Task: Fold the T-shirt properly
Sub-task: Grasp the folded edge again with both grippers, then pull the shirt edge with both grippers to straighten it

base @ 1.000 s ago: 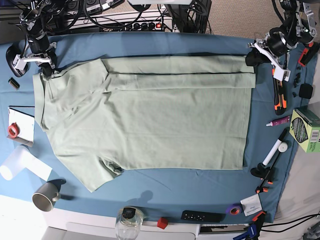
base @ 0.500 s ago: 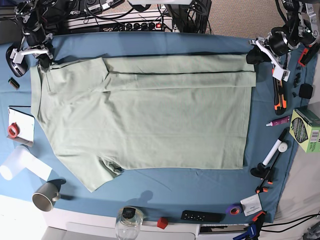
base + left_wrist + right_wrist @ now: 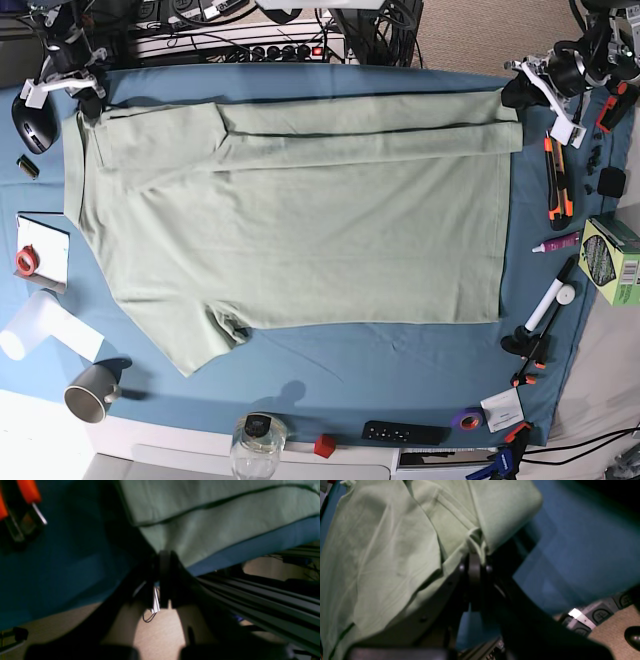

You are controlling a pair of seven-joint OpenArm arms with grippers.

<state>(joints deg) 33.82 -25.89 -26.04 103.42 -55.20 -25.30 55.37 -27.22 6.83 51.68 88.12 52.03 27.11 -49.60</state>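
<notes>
The T-shirt [image 3: 290, 220] lies spread on the table cloth [image 3: 350, 360].

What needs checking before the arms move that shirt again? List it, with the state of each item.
1. Right gripper holds the shirt: ok; the right wrist view shows its jaws shut on a bunched fold of fabric.
2. Left gripper holds the shirt: ok; the jaws are shut on the shirt's corner.
3. Far edge pulled straight between the two grippers: ok in the base view.
4. Strip along the far edge lies flat: not ok; the grippers hold it up off the table.
5. Near sleeve tucked in: not ok; it sticks out toward the mug.
6. Cutter clear of the shirt: ok, it lies apart on the cloth.
</notes>
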